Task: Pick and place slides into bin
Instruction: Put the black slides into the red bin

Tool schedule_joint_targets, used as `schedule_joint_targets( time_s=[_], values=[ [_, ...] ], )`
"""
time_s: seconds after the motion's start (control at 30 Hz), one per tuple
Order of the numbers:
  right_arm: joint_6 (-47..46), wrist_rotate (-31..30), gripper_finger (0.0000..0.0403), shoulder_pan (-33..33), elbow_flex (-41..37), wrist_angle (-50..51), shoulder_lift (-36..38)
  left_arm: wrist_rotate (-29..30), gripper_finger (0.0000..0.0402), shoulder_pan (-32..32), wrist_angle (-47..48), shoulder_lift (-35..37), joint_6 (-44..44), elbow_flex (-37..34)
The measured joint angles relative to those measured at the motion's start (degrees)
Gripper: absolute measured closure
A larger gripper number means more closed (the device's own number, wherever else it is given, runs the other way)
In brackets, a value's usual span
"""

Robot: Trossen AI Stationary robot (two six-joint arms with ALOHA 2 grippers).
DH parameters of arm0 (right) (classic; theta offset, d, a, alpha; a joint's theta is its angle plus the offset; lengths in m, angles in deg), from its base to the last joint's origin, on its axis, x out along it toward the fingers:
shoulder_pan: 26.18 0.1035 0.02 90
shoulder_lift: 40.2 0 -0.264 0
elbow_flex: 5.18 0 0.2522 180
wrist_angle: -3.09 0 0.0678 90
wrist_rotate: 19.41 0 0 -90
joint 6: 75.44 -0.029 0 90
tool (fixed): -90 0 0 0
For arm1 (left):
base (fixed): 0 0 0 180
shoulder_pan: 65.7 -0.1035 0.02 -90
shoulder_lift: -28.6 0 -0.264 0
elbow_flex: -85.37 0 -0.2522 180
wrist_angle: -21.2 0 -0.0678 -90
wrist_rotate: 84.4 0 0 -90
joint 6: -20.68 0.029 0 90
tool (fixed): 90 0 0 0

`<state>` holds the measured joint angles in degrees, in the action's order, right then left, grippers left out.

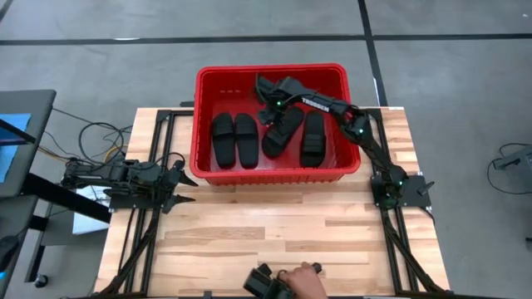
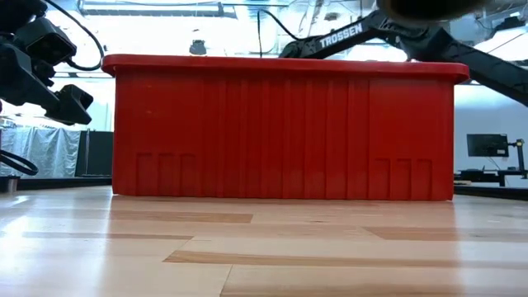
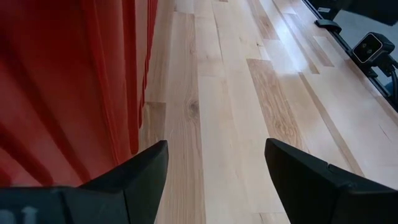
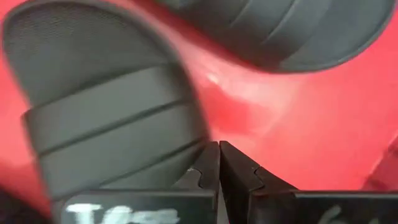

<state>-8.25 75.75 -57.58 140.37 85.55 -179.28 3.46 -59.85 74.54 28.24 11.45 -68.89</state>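
Observation:
The red bin [image 1: 270, 71] stands at the table's far middle and holds four black slides. Two lie side by side at the left [image 1: 223, 139] [image 1: 246, 139]. A third lies slanted in the middle [image 1: 283, 131] and a fourth lies to its right [image 1: 312, 138]. My right gripper [image 1: 269, 111] reaches into the bin from the right and is shut, low over the bin floor at the slanted slide's left side. In the right wrist view its fingers [image 4: 219, 163] stand beside that slide's strap [image 4: 112, 130]. My left gripper [image 1: 184, 178] is open and empty near the bin's near left corner. My right gripper's shut fingers [image 4: 208, 168] stand right against the edge of the slanted slide's strap [image 4: 180, 155], pointing down into the bin. I cannot tell whether they touch it.
The bin's ribbed wall [image 3: 62, 93] is close beside my left gripper [image 3: 214, 149], and bare wooden table [image 3: 236, 93] stretches beyond it. A person's hand [image 1: 303, 276] holds a dark device at the table's near edge. The bin's near wall [image 2: 280, 132] hides the slides in the low view.

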Motion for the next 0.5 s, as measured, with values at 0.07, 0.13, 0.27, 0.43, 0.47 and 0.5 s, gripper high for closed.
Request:
schedule_joint_targets(
  time_s=[0.07, 0.13, 0.27, 0.43, 0.47, 0.5],
  values=[
    [0.3, 0.8, 0.0403, 0.0, 2.0, 1.8, -1.1, 0.0, 0.0143, 0.0, 0.0, 0.0, 0.0, 0.0],
    [0.5, 1.2, 0.0403, 0.0, 3.2, 2.4, -1.8, 0.0, 0.0143, 0.0, 0.0, 0.0, 0.0, 0.0],
    [0.8, 0.8, 0.0403, 0.1, 3.2, 6.8, -1.7, 0.0, 0.0143, 0.0, 0.0, 0.0, 0.0, 0.0],
    [0.7, -2.1, 0.0403, 0.4, 3.2, 12.3, -1.0, 0.0, 0.0143, 0.0, 0.0, 0.0, 0.0, 0.0],
    [0.5, -2.9, 0.0403, 0.6, 3.2, 12.5, -0.6, 0.0, 0.0143, 0.0, 0.0, 0.0, 0.0, 0.0],
    [0.4, -3.4, 0.0403, 0.7, 3.2, 12.4, -0.1, 0.0, 0.0143, 0.0, 0.0, 0.0, 0.0, 0.0]
  ],
)
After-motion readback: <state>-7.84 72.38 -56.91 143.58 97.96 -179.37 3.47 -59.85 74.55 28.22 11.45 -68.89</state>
